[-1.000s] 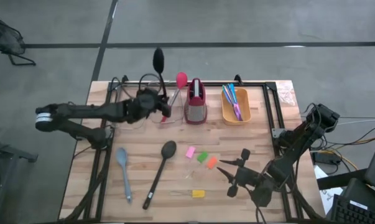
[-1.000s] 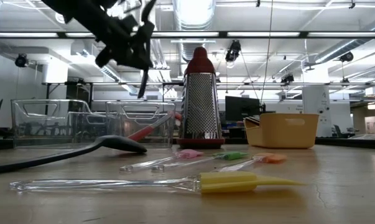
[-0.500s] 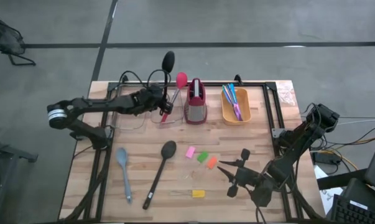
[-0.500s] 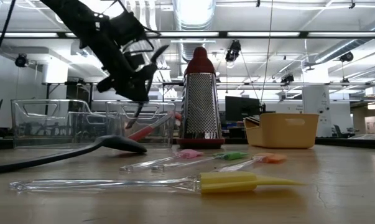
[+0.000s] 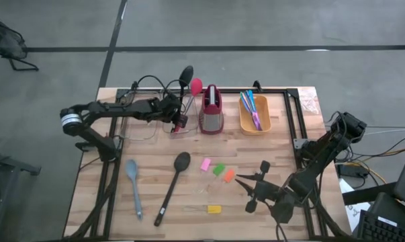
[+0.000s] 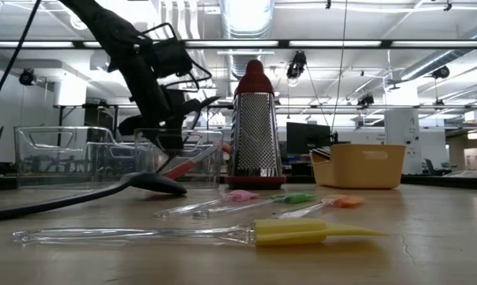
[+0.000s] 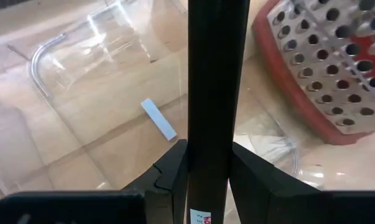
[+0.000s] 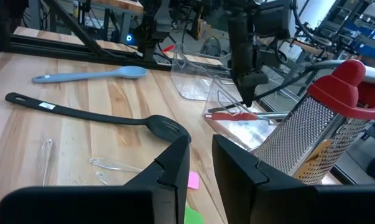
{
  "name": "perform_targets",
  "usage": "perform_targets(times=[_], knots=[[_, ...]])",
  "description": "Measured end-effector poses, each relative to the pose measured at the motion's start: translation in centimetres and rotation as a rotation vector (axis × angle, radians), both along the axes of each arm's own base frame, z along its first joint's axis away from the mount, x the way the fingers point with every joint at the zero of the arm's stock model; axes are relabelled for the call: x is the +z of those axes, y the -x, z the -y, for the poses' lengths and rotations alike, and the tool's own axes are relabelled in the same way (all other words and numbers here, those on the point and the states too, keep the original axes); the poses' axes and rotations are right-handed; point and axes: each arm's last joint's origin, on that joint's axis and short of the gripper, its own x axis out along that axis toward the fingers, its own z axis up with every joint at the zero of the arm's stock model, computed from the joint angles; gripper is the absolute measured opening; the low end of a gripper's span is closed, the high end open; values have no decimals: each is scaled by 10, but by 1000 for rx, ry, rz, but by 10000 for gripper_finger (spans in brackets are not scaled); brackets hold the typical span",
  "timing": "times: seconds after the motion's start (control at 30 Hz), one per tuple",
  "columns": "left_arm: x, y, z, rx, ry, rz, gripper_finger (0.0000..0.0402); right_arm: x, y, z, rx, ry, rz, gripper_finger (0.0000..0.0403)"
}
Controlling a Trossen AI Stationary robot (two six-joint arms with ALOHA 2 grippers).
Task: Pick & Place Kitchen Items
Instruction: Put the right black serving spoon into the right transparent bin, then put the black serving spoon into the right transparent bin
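Nearest, the right gripper [image 5: 254,191] hovers well above the counter [image 5: 283,154], its fingers a narrow gap apart and empty, just beside the orange block [image 5: 228,175]. The yellow block [image 5: 214,209], black spoon [image 5: 172,185] and grey-blue spoon [image 5: 133,185] lie flat on the wood. Farther back, the left gripper [image 5: 177,121] pinches a second black spoon [image 7: 216,93] upright over the clear bin [image 5: 178,119], where what seems a red spoon [image 8: 237,116] lies.
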Motion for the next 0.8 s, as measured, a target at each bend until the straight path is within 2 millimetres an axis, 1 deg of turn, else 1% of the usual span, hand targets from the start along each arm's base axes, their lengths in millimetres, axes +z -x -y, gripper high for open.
perform_targets(times=[0.17,0.3,0.6,0.8], knots=[[-7,-2,-1,15,22,-21,101,-1,0,0,-1,-4,2,83],[-9,-1,-1,18,31,-35,105,-2,0,1,-4,-12,4,95],[-10,-1,-1,8,40,-43,144,-3,1,1,-5,-11,3,113],[-7,0,0,-7,29,-37,163,-3,1,1,-8,-22,7,119]])
